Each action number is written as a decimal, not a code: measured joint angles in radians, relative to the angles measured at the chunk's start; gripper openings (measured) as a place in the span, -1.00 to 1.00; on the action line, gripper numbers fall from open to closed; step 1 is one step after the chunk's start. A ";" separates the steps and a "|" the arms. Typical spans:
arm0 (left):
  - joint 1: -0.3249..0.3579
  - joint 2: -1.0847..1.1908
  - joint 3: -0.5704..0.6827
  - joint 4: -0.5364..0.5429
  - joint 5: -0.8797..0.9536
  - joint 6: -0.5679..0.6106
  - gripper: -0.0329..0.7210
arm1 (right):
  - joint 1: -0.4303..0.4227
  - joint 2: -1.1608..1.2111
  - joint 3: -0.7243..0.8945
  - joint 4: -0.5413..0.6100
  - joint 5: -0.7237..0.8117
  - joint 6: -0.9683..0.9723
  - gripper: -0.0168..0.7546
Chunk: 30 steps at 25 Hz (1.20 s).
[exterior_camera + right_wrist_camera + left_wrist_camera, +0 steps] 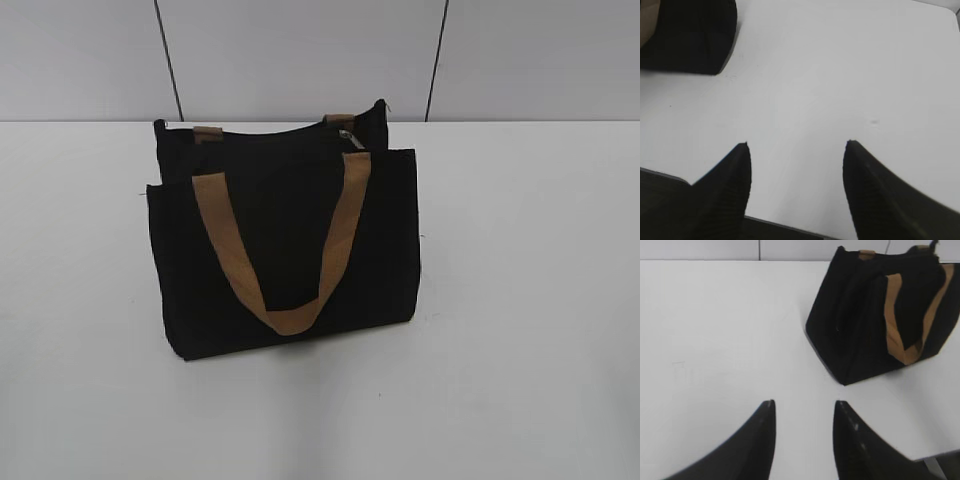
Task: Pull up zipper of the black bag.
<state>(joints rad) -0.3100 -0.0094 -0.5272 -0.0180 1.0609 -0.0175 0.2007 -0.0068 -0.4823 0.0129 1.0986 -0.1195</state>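
Note:
The black bag (285, 250) stands upright in the middle of the white table, with a tan strap handle (290, 320) hanging down its front. The small silver zipper (347, 133) shows at the top right end of the bag's opening. The bag also shows in the left wrist view (860, 330) at upper right, and its corner in the right wrist view (687, 35) at upper left. My left gripper (804, 402) is open and empty over bare table, short of the bag. My right gripper (796, 143) is open and empty near the table's front edge. Neither gripper shows in the exterior view.
The white table (530, 300) stretches around the bag on all sides. A grey panelled wall (300, 50) stands behind it. The table's front edge (780, 222) shows under my right gripper.

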 joint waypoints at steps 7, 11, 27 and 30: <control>0.171 0.000 0.000 0.000 0.000 0.000 -0.14 | -0.148 0.000 0.000 0.000 0.000 0.001 0.22; 0.225 0.000 0.000 -0.002 0.000 0.000 -0.17 | -0.233 0.000 0.000 0.000 0.000 0.001 0.22; 0.265 0.000 0.000 -0.003 0.000 0.000 -0.27 | -0.263 0.000 0.000 0.000 0.000 0.000 0.22; 0.265 0.000 0.000 -0.003 0.000 0.000 -0.27 | -0.263 0.000 0.000 0.001 0.000 0.000 0.22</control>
<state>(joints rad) -0.0455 -0.0094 -0.5272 -0.0207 1.0607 -0.0175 -0.0623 -0.0068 -0.4823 0.0140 1.0986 -0.1194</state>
